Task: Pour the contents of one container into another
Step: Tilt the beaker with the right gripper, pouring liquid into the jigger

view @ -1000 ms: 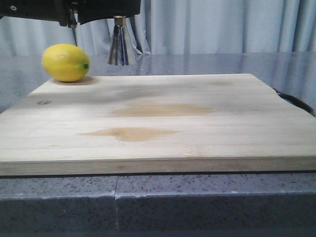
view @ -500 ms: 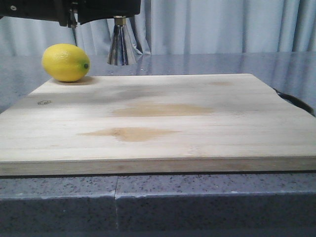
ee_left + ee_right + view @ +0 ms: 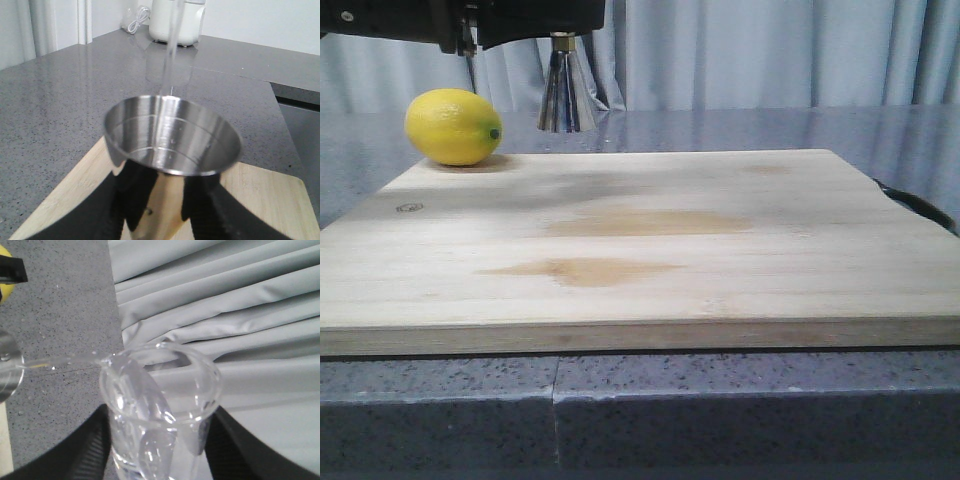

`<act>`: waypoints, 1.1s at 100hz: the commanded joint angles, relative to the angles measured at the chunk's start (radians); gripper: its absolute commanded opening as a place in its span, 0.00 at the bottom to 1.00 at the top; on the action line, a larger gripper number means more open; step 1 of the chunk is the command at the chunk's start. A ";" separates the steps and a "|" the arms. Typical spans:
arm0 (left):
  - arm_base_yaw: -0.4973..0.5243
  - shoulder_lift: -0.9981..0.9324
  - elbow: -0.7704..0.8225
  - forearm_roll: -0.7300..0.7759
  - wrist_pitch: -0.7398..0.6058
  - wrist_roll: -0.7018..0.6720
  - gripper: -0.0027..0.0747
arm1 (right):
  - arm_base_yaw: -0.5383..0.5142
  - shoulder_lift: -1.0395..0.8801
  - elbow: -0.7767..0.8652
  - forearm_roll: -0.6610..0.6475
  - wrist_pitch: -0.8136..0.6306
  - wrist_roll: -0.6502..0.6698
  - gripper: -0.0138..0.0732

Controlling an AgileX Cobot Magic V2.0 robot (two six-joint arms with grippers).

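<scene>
Front view first: the big wooden cutting board [image 3: 640, 245] fills most of the frame and its top is bare from the near edge right up to the back corner, where a lemon [image 3: 453, 127] sits. Just past the board's far edge, beside the lemon, the lower cone of the steel jigger [image 3: 567, 92] hangs off the surface, its top cut off by the dark arm hardware at the frame's upper edge. A dark handle pokes out by the board's right edge.

Left wrist view: the left gripper [image 3: 162, 205] is clamped on the jigger [image 3: 172, 137] below its cup, black fingers [image 3: 134, 197] pressed on both sides. The cup is open and upright above a corner of the board, grey countertop [image 3: 60, 105] all around. A thin clear stream drops straight into the cup.

Right wrist view: the right gripper [image 3: 157, 450] holds the glass beaker [image 3: 157, 405], tipped so its lip points at the jigger's rim, a thin stream leaving the lip. Curtain [image 3: 240, 315] fills the space behind.
</scene>
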 commanded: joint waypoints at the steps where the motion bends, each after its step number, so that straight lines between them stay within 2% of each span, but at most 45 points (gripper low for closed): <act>1: 0.001 -0.051 -0.029 -0.089 0.098 -0.007 0.36 | 0.003 -0.035 -0.040 -0.057 -0.059 -0.006 0.53; 110: 0.001 -0.051 -0.029 -0.089 0.098 -0.007 0.36 | 0.003 -0.035 -0.040 -0.163 -0.099 -0.006 0.53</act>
